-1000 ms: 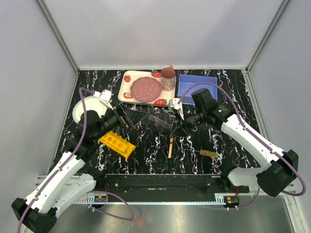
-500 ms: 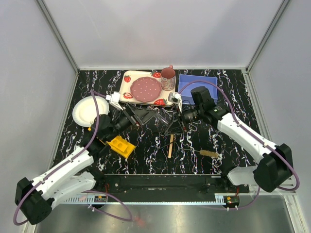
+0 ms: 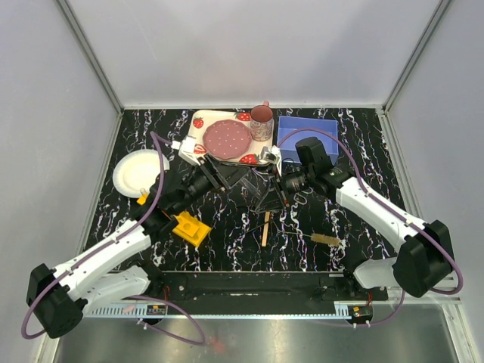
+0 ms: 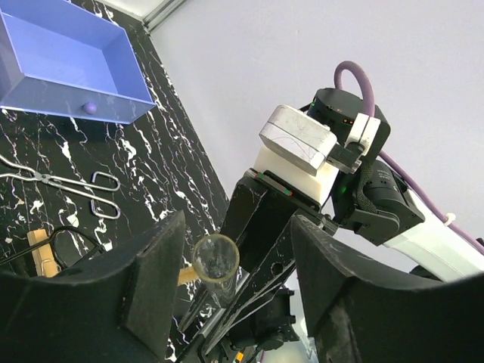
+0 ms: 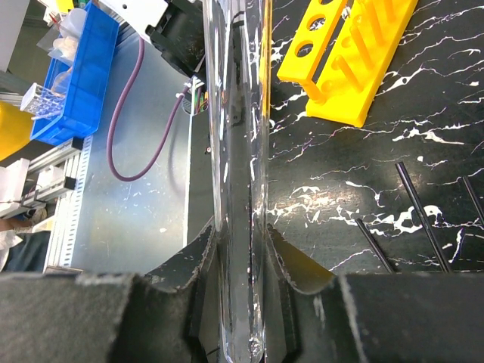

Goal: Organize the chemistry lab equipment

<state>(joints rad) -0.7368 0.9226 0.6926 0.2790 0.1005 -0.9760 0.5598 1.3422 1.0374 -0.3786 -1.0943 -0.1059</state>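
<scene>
Right fingers (image 5: pixel 175 296) pinch the glass tube (image 5: pixel 238 189) near its closed end, with the mouth offered toward 9 o'clock. My left fingers (image 4: pixel 151 281) are spread either side of the mouth, probably for a handover.

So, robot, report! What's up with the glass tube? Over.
Right gripper: jaws shut on glass tube. Left gripper: jaws open around its mouth. Yellow rack partly under left arm.

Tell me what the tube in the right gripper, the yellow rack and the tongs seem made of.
Tube: probably glass, clear and glossy; the table shows through it, with bright glints, though clear plastic is possible. Rack: yellow plastic, judging by even opaque colour and moulded round holes. Tongs: thin metal wire, silvery, bent into loops.
</scene>
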